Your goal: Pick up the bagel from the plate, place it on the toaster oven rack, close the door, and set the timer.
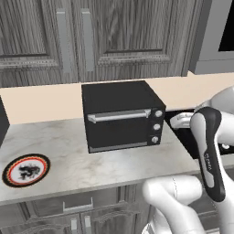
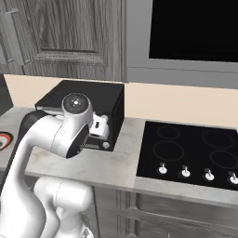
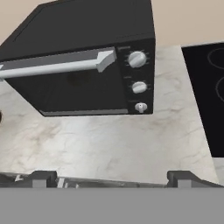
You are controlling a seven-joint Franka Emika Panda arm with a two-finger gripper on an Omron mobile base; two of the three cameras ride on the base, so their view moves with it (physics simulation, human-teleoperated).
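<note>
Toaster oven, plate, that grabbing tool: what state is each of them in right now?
door: shut, handle across the top
toaster oven knobs: three, settings too small to read
plate: flat on the counter, nothing on it
tool: open, holding nothing, facing the oven's front above the counter
stove knobs: four, positions not readable

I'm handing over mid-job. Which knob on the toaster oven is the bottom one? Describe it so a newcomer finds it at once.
Find the black toaster oven on the marble counter, left of the stovetop. Right of its closed door, three silver knobs run in a column. The bottom knob is the smallest, nearest the counter.
</note>
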